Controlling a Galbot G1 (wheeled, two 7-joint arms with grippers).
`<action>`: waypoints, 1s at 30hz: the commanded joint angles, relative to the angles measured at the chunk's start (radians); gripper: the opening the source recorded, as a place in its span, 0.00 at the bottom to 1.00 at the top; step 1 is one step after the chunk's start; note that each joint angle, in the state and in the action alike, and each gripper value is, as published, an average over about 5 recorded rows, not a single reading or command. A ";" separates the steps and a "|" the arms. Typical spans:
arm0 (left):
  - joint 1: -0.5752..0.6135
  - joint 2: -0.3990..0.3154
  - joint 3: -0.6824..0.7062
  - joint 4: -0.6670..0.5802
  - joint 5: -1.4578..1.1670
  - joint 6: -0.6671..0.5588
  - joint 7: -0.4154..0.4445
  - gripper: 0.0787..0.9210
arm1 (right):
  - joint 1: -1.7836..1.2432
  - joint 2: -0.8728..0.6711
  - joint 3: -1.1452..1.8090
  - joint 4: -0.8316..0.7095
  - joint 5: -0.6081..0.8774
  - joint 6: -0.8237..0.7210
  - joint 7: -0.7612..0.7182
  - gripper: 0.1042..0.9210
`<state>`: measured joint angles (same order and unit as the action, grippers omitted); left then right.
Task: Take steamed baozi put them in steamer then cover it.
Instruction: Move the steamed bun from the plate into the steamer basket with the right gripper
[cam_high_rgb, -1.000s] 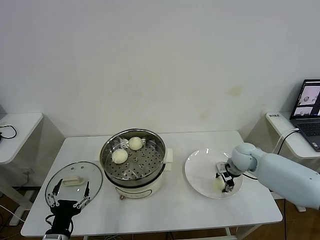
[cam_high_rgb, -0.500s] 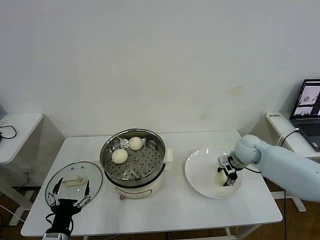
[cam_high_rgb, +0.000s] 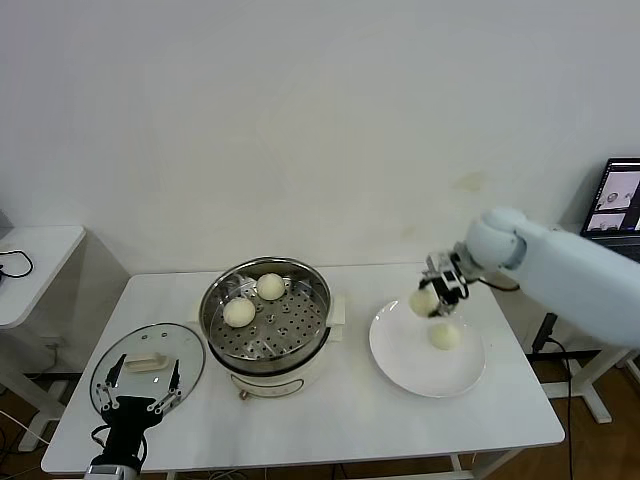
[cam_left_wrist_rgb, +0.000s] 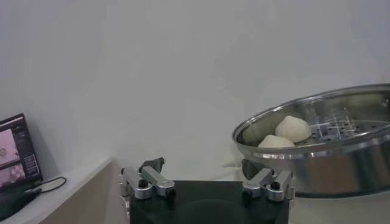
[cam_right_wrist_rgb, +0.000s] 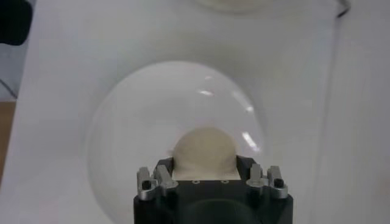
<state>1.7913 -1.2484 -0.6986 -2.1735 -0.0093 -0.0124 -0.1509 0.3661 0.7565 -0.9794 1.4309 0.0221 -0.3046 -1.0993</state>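
The steel steamer (cam_high_rgb: 300, 345) stands mid-table with two baozi (cam_high_rgb: 239, 312) (cam_high_rgb: 270, 287) in it. My right gripper (cam_high_rgb: 436, 296) is shut on a third baozi (cam_high_rgb: 424, 300) and holds it in the air above the far left edge of the white plate (cam_high_rgb: 400, 365). The right wrist view shows this baozi (cam_right_wrist_rgb: 204, 151) between the jaws of the gripper (cam_right_wrist_rgb: 204, 167) with the plate (cam_right_wrist_rgb: 122, 128) below. A fourth baozi (cam_high_rgb: 444, 336) lies on the plate. The glass cover (cam_high_rgb: 148, 352) lies flat at the table's left. My left gripper (cam_high_rgb: 142, 380) waits open at the cover's near edge.
A laptop (cam_high_rgb: 620, 200) sits on a side desk at the right. A small white side table (cam_high_rgb: 30, 255) with a cable stands at the left. The left wrist view shows the steamer's rim (cam_left_wrist_rgb: 329, 143) with two baozi (cam_left_wrist_rgb: 294, 128) inside.
My right gripper has lifted a baozi off the plate and carried it up and to the left. One baozi stays on the plate. The left arm has not moved.
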 joint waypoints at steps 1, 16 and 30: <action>0.000 0.000 -0.001 -0.001 0.000 -0.001 0.000 0.88 | 0.236 0.146 -0.082 -0.029 0.110 -0.005 0.015 0.66; 0.011 0.001 -0.027 -0.011 -0.008 -0.002 -0.001 0.88 | 0.200 0.521 -0.145 -0.103 0.181 0.057 0.113 0.66; 0.006 -0.023 -0.052 -0.020 -0.016 -0.005 -0.002 0.88 | 0.081 0.652 -0.268 -0.136 -0.006 0.297 0.133 0.66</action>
<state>1.7990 -1.2693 -0.7471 -2.1959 -0.0248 -0.0164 -0.1525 0.4867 1.3095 -1.1936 1.3085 0.0904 -0.1254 -0.9820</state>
